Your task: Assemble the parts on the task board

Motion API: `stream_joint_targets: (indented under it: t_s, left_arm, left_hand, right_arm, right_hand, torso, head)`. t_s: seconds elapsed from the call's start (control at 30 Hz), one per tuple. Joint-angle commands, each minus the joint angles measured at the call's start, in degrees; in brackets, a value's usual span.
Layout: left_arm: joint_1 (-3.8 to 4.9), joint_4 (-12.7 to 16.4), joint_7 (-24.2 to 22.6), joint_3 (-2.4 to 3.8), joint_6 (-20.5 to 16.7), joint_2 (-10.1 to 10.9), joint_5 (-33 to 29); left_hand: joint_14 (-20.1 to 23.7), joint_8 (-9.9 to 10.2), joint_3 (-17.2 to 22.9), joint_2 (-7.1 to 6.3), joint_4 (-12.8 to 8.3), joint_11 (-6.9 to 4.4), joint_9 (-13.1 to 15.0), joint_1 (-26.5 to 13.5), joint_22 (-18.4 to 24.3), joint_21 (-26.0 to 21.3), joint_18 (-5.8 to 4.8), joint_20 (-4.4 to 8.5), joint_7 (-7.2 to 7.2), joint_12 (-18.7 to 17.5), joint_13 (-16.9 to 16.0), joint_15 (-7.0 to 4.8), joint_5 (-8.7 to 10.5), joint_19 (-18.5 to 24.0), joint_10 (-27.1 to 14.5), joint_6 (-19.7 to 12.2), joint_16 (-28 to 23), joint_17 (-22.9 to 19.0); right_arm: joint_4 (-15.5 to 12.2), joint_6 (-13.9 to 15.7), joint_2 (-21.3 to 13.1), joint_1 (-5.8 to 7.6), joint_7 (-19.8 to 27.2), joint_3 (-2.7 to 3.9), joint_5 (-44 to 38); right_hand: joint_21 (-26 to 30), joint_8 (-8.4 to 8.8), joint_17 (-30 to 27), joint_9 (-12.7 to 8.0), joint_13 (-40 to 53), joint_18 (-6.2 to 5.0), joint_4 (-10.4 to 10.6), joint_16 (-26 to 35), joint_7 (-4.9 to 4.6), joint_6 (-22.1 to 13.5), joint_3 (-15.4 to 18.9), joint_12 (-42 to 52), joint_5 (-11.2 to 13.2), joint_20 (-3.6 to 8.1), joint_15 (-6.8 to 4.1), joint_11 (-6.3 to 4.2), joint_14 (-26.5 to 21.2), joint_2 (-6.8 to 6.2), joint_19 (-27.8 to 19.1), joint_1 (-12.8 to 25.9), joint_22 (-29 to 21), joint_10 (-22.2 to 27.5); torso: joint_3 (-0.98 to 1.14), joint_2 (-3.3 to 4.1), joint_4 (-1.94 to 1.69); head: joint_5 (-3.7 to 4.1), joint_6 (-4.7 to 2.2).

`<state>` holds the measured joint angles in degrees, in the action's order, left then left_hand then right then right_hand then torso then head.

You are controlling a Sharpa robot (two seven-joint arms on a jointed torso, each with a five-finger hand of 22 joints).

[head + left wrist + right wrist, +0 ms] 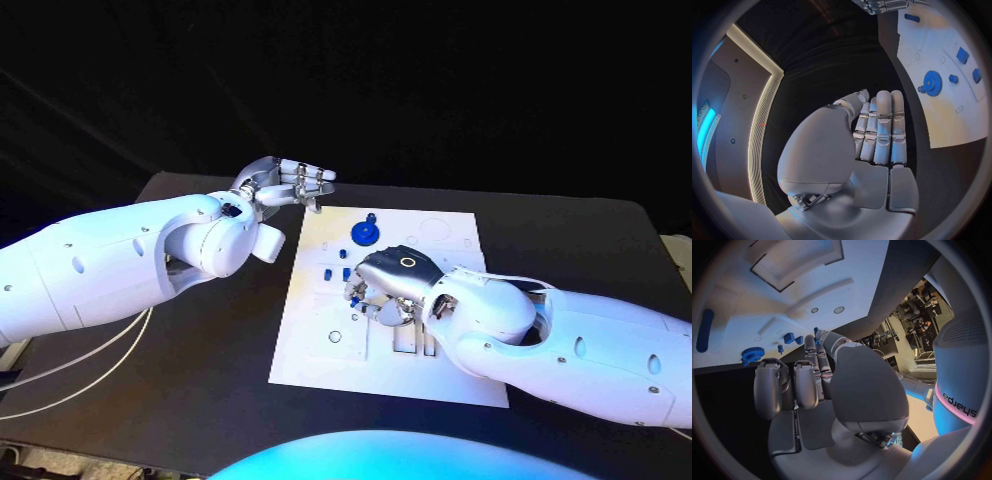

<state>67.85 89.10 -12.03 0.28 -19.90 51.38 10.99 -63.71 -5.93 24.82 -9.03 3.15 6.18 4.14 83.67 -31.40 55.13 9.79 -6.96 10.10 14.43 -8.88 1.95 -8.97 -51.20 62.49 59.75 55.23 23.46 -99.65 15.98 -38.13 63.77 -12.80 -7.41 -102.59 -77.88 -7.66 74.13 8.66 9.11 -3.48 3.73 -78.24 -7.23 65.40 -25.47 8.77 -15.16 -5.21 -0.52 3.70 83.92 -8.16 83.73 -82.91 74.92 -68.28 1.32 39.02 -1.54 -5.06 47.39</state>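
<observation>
Head view, task board: white plate (433,235) at frame centre on the black table (577,250), long axis running top to bottom, with recesses and slots cut in its face.
Head view, parts: a round blue gear (366,232) stands near the board's upper left; small blue pieces (338,272) lie below it, left of the right hand.
Head view, right hand: silver hand (387,285) rests over the board's middle, fingers curled down toward the plate; it pinches a small blue piece in its fingertips.
Head view, left hand: silver hand (286,182) sits just off the board's upper left corner, fingers gathered side by side, nothing in it.
Left wrist view, left hand: palm and fingers (879,135) straight and pressed together, empty, over dark table.
Left wrist view, board: white plate (954,120) at the right of the circle, carrying the blue gear (932,82) and small blue blocks (962,55); its far edge is cut off by the rim.
Right wrist view, right hand: fingers (807,382) bent forward near the board's edge; a small blue piece is pinched at the fingertips.
Right wrist view, board: plate (817,295) across the upper left, with the gear (752,354), small blue blocks (789,338) and a long blue piece (704,330) at the left edge.
</observation>
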Motion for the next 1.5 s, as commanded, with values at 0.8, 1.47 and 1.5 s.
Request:
stream_joint_targets:
  t_s: [0.8, 1.47, 1.5]
  left_arm:
    - [0.05, 0.3, -0.2, 0.03, 1.0, -0.3, 0.1]
    - [0.05, 0.3, 0.0, 0.03, 1.2, -0.3, 0.1]
    - [0.05, 0.3, 0.0, 0.03, 1.2, -0.3, 0.2]
  left_hand:
    - [0.4, -0.1, -0.1, 0.44, -0.3, 0.15, 0.0, 0.2, 0.1, -0.4, 0.75, -0.25, 0.19, 0.4, 0.0, -0.02, -0.04, 0.1, -0.5, -0.3, -0.4, -0.1]
    - [0.4, -0.1, -0.1, 0.49, -0.3, 0.18, 0.0, 0.2, 0.1, -0.4, 0.74, -0.27, 0.20, 0.4, 0.0, 0.01, -0.05, 0.1, -0.7, -0.2, -0.4, -0.1]
    - [0.4, -0.2, -0.1, 0.50, -0.4, 0.19, 0.0, 0.2, 0.1, -0.4, 0.74, -0.28, 0.20, 0.4, 0.0, 0.02, -0.05, 0.1, -0.8, -0.2, -0.4, -0.1]
  right_arm:
    - [2.8, -4.2, 1.5, -0.89, 0.5, -0.40, 0.5]
    - [3.2, -4.2, 2.1, -1.54, 0.9, -0.41, 0.7]
    - [3.2, -4.2, 2.1, -1.57, 0.9, -0.41, 0.7]
  right_hand:
    - [-0.3, -0.29, -0.1, 0.1, 0.0, 0.73, -0.1, -0.2, -0.20, 0.3, -0.3, -0.3, -0.3, 0.04, -0.33, -0.04, 3.0, 0.08, 0.2, 0.7, 9.2, -0.5]
    - [-0.4, -0.30, 0.0, 0.1, -0.1, 0.75, -0.2, -0.3, -0.18, 0.4, -0.3, -0.3, -0.4, 0.03, -0.33, -0.06, 3.0, 0.10, 0.3, 0.8, 9.3, -0.6]
    - [-0.4, -0.30, 0.0, 0.1, -0.1, 0.75, -0.2, -0.3, -0.18, 0.4, -0.3, -0.3, -0.4, 0.03, -0.33, -0.06, 3.0, 0.10, 0.3, 0.8, 9.3, -0.6]
  torso:
    - [0.01, -0.07, 0.09]
    - [0.02, -0.06, 0.10]
    - [0.03, -0.07, 0.08]
  head:
    - [-1.27, 1.22]
    - [-1.50, 1.45]
    - [-1.50, 1.46]
